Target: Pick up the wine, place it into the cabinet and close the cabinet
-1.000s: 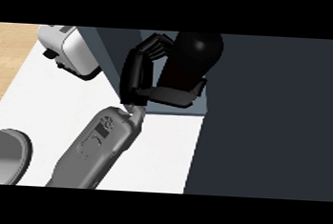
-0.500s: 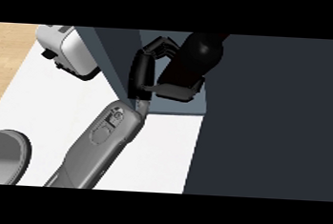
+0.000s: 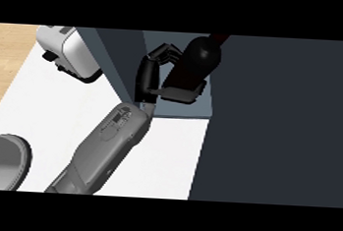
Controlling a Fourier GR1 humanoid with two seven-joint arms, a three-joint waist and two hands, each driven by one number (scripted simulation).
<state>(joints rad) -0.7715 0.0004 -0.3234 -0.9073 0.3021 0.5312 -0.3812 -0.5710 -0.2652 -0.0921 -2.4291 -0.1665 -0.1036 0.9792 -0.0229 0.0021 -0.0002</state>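
i can't read any text, label, brand or number here. the wine bottle (image 3: 197,57) in my hand shows me no legible label, and the faint marks on the grey forearm (image 3: 107,143) are too small to make out.

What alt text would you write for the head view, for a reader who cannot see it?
A black hand on a grey forearm holds a dark wine bottle at the opening of a dark cabinet. A white toaster stands on the white counter at upper left.
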